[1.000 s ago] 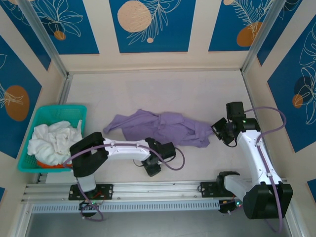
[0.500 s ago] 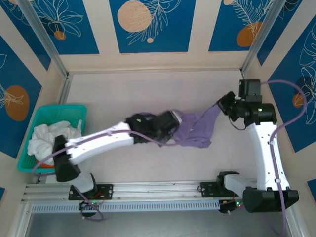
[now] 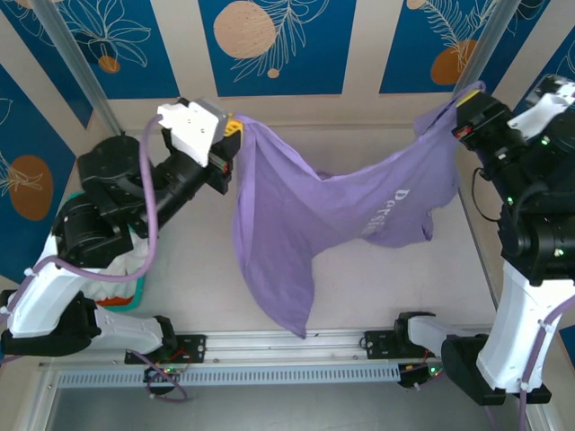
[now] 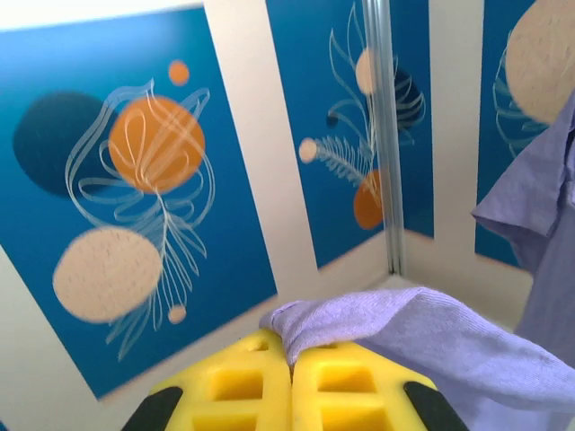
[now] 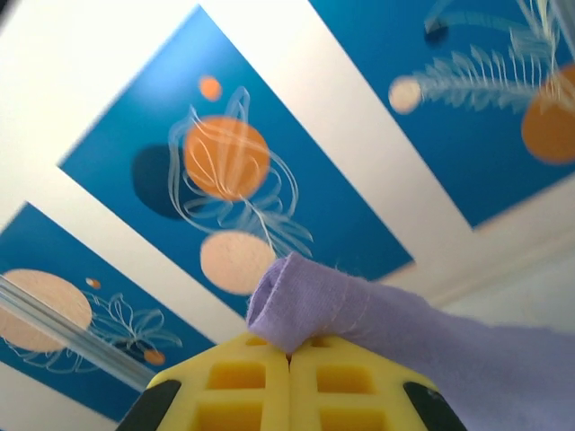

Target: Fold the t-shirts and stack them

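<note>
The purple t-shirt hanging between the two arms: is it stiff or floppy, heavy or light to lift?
Probably very floppy: the purple t-shirt sags in a deep curve between the left gripper and right gripper, its lower part dangling. Likely light, since two small pinched corners seem to carry all of it.

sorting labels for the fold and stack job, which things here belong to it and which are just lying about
For the job:
- purple t-shirt, held up in the air
- white t-shirts, mostly hidden behind the left arm

Just lying about:
- teal basket holding the white ones
- table
- metal rail
- blue patterned wall panels
</note>
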Controlling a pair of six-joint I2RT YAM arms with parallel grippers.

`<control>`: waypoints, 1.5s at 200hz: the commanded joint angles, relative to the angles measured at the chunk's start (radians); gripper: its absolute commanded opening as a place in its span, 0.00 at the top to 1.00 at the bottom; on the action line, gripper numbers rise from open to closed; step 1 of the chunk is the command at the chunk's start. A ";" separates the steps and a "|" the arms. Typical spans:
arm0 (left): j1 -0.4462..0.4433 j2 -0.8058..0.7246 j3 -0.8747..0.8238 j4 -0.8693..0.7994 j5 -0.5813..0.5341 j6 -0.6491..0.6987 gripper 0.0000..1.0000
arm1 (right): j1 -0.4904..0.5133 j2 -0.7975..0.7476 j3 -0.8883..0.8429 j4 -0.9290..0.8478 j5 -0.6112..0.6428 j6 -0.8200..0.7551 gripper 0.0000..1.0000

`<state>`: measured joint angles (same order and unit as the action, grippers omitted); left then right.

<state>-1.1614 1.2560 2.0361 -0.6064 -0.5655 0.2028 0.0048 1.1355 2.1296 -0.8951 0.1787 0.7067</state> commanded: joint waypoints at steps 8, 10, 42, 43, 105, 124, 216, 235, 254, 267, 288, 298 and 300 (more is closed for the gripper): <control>0.000 -0.004 0.115 0.067 0.078 0.097 1.00 | 0.003 -0.004 0.098 0.128 0.079 -0.117 1.00; 0.000 -0.005 0.120 0.069 0.079 0.099 1.00 | 0.003 -0.003 0.106 0.132 0.082 -0.120 1.00; 0.000 -0.001 0.156 0.098 0.078 0.123 1.00 | 0.004 0.026 0.158 0.164 0.098 -0.132 1.00; 0.000 0.000 0.157 0.097 0.076 0.124 1.00 | 0.004 0.026 0.157 0.165 0.097 -0.131 1.00; 0.342 0.084 0.162 -0.023 0.163 -0.120 1.00 | 0.020 0.143 0.043 0.227 0.063 -0.023 1.00; 0.513 0.147 0.133 -0.075 0.259 -0.234 1.00 | 0.061 0.257 0.058 0.209 0.104 -0.030 1.00; 0.967 1.073 0.922 -0.835 0.031 -0.761 0.01 | 0.122 1.184 0.805 -0.272 0.139 -0.023 0.01; 0.951 0.934 0.620 -0.706 0.064 -0.757 0.00 | 0.120 0.951 0.343 -0.111 0.140 -0.028 0.01; 0.947 0.753 0.203 -0.541 0.131 -0.781 0.00 | 0.100 0.830 0.086 -0.084 0.133 0.003 0.01; 0.943 0.670 0.010 -0.471 0.177 -0.801 0.02 | 0.086 0.795 -0.020 -0.118 0.116 -0.002 0.01; 0.919 0.634 -0.164 -0.439 0.281 -0.790 0.07 | 0.060 0.788 -0.161 -0.154 0.096 -0.008 0.08; 0.901 0.635 -0.218 -0.436 0.320 -0.776 0.10 | 0.045 0.791 -0.226 -0.136 0.066 -0.009 0.11; 0.896 0.636 -0.231 -0.437 0.322 -0.774 0.10 | 0.043 0.793 -0.237 -0.130 0.060 -0.010 0.13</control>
<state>-0.2249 1.8965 1.9289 -1.1130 -0.3634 -0.5610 0.0795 1.9099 2.0239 -1.0302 0.3019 0.6880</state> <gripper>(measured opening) 0.919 0.913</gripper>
